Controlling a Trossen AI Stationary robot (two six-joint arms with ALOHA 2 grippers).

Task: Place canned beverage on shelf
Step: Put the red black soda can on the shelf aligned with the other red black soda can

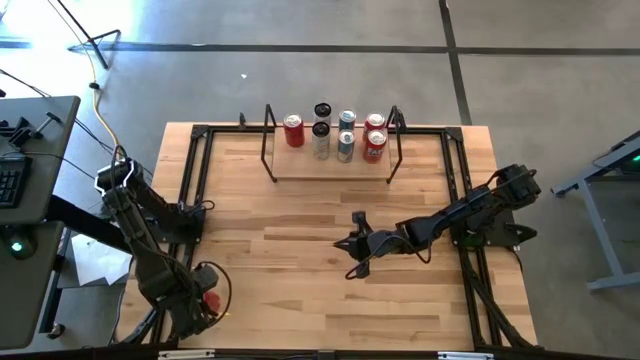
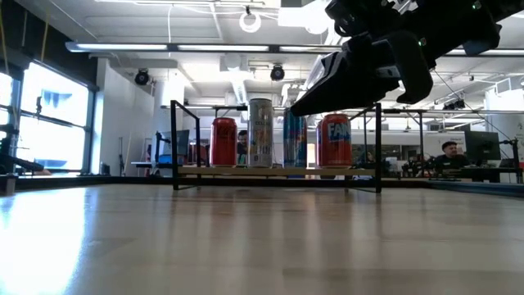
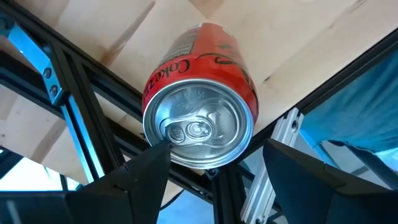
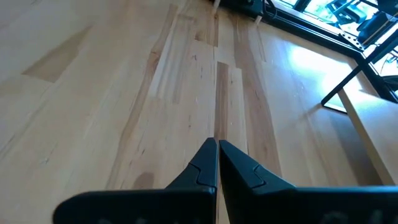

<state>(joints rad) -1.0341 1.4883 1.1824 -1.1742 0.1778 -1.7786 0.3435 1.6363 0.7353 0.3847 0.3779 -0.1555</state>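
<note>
The left tool (image 3: 211,168) sits at the table's (image 1: 300,290) near-left corner, its fingers (image 3: 140,177) spread around a red cola can (image 3: 200,93) (top end facing the wrist camera), not yet touching it; the right tool (image 4: 217,165) hovers over mid-table, fingers pressed together, empty; the shelf (image 1: 330,165) at the far edge carries several upright cans (image 1: 345,135).

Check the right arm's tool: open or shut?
Shut. In the right wrist view the right tool has its two dark fingers pressed together with nothing between them, above the bare tabletop.
</note>
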